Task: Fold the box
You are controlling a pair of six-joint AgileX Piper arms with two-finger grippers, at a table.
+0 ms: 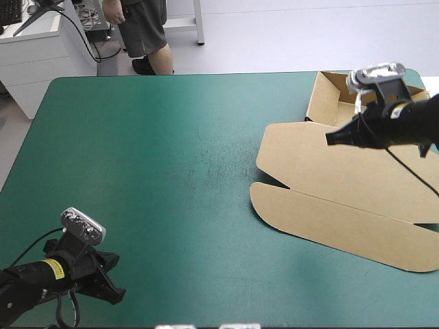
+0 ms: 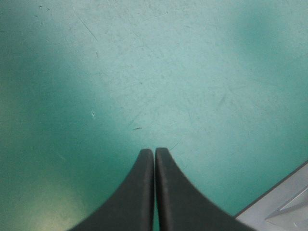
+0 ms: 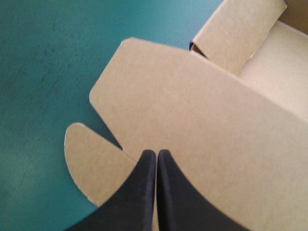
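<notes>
Right claw (image 1: pixel 330 139) is pinched closed with nothing in it, tips together over the flat part of the box (image 1: pixel 343 185). The tips don't touch the board but hang well above it. Box sits at the right side of the table (image 1: pixel 158 171), walls up at the far end, the rest lying flat toward the near edge. Its right part runs out of view, and the arm covers a bit of it. Left claw (image 1: pixel 115 295) is closed too, empty, over bare table near the front-left corner, well apart from the box.
</notes>
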